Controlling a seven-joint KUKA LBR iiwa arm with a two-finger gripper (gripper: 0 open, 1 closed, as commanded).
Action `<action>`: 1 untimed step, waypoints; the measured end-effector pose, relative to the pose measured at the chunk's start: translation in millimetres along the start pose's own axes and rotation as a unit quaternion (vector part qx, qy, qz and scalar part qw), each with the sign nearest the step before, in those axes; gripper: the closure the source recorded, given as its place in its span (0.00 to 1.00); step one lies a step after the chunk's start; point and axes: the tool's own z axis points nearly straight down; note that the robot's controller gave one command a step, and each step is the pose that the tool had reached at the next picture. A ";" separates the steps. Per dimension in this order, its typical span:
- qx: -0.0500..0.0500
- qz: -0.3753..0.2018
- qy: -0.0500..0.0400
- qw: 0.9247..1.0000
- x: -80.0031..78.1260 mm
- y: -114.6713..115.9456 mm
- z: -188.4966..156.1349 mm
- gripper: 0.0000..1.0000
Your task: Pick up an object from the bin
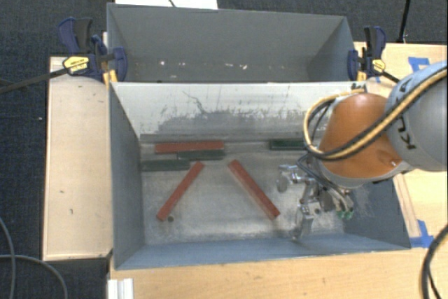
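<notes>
Near right corner of bin point(129, 185): my gripper point(302, 224) hangs low over floor, just right of diagonal red-brown stick point(252, 189). Stick lies flat, clear of the others, probably the easiest pick. Jaw gap: cannot tell.

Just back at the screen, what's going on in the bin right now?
The arm's gripper is down low at the right end of the bin, close to the front wall, and I see nothing held in it. Nearest to it is the lower end of a slanted red stick, just to its left. A second slanted red stick, a flat red stick, a dark green stick and another green stick lie loose elsewhere.
</notes>
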 end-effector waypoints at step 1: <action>-0.001 -0.074 0.000 0.997 -10.6 20.2 -4.9 0.00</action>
